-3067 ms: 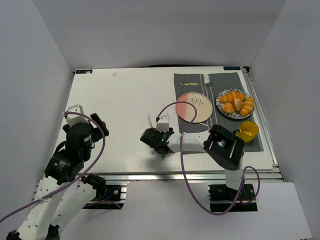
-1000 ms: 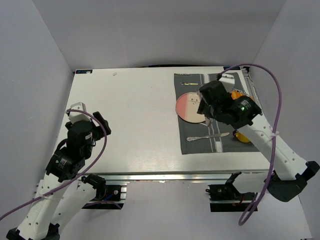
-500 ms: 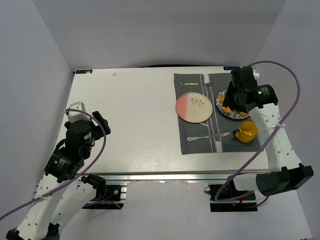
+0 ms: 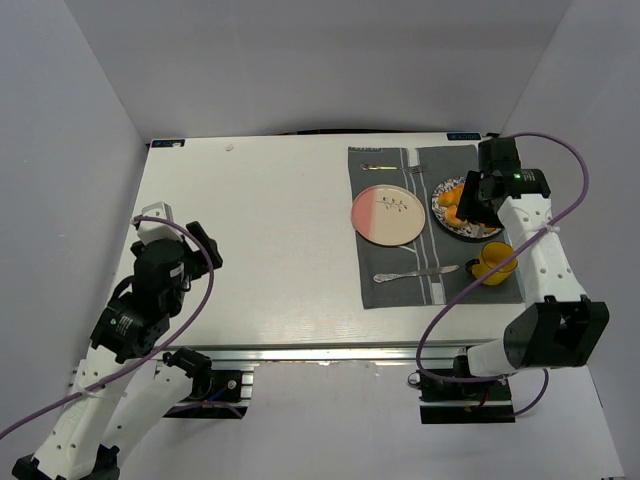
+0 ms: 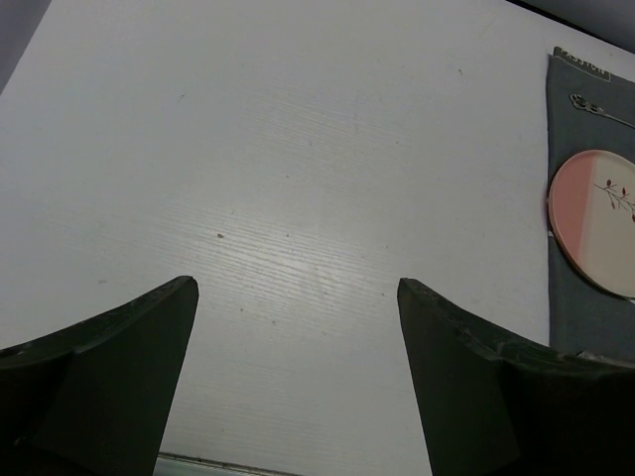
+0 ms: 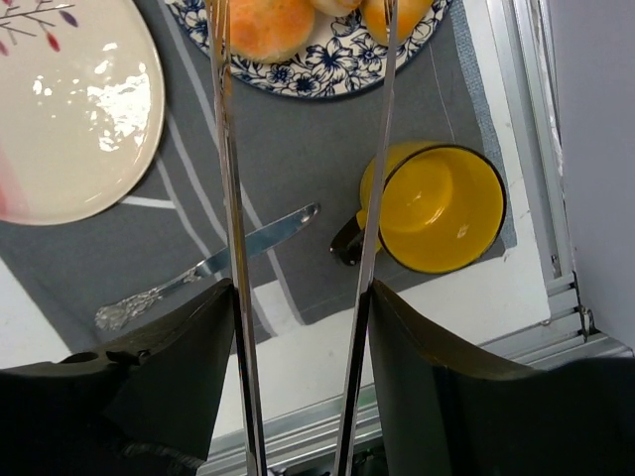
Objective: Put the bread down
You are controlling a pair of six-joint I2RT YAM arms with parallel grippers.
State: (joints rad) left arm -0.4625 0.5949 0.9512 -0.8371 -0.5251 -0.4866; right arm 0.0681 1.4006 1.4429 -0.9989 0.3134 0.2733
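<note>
The bread (image 6: 270,20), a smooth golden-orange bun, lies on the blue-flowered plate (image 6: 327,69) with other orange pastries (image 6: 407,12). The plate and pastries also show in the top view (image 4: 447,196), partly hidden by my right arm. My right gripper (image 6: 301,288) is shut on a pair of long metal tongs (image 6: 226,178). The tong blades reach over the flowered plate, with the bun between them; their tips are cut off at the frame's top. In the top view the right gripper (image 4: 476,197) hovers over that plate. The pink plate (image 4: 388,214) is bare. My left gripper (image 5: 298,288) is open and empty over white table.
A yellow cup (image 6: 437,206) stands on the grey placemat (image 6: 298,169) close to the table's right edge rail (image 6: 526,119). A knife (image 6: 213,263) lies on the mat below the pink plate (image 6: 69,109). A fork (image 4: 418,186) lies farther back.
My right arm swung from the table's middle, across the pink plate, to the flowered plate at the far right, carrying the tongs. The left arm has not moved.
</note>
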